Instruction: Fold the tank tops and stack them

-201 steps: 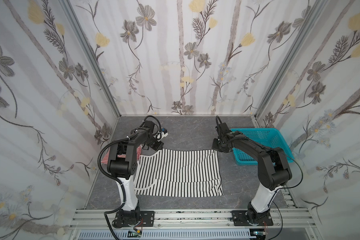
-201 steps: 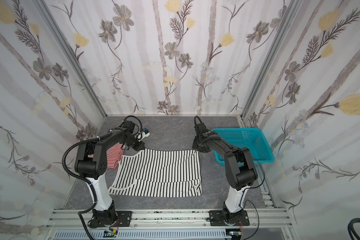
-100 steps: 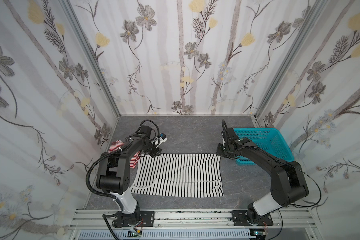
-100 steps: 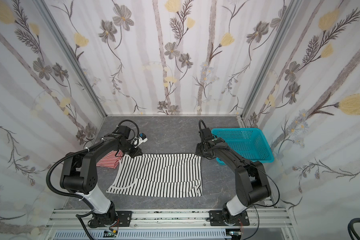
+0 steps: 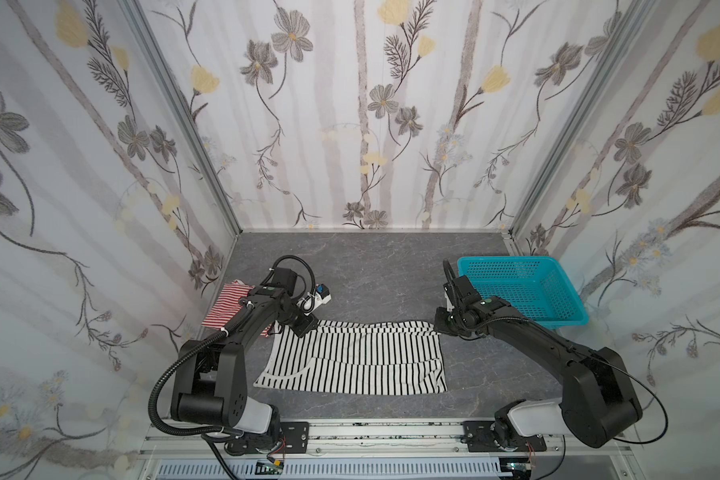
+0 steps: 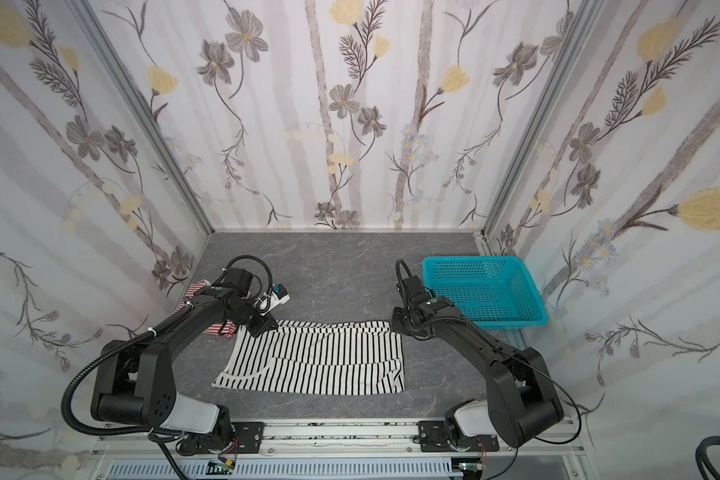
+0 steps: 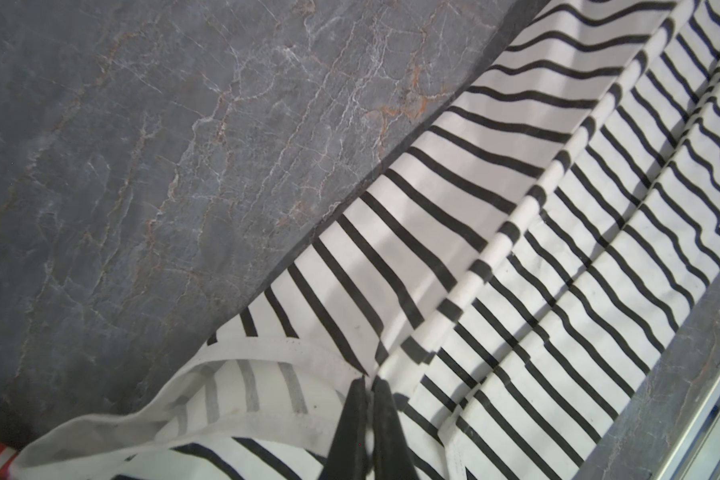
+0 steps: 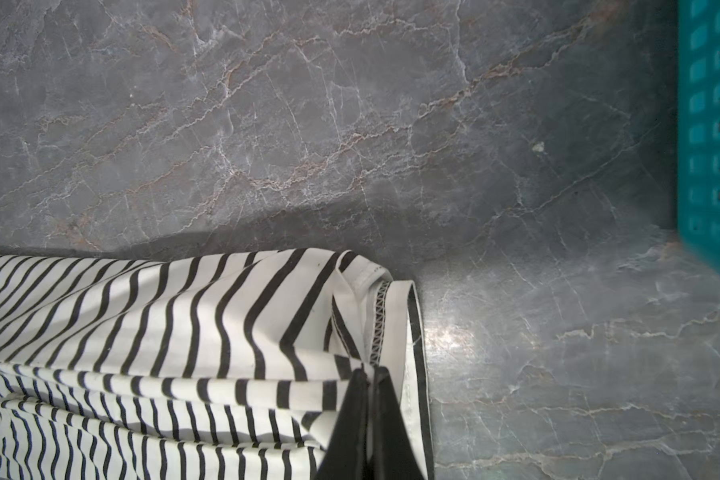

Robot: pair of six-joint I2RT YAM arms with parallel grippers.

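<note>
Fold of black-and-white tank top, spread centrally: in progress. Left gripper and right gripper each clamped on a far corner, edge raised. Next, probably: carry both corners evenly toward near edge, lay flat, release. Red-and-white tank top lying far left.

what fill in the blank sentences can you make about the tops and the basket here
1. The left fingers and right fingers each pinch the spread-out top whose dark stripes are ____.
2. The red-striped top lies on the ____ arm's side.
3. The basket stands beside the ____ arm.
Missing: black, left, right.
</note>
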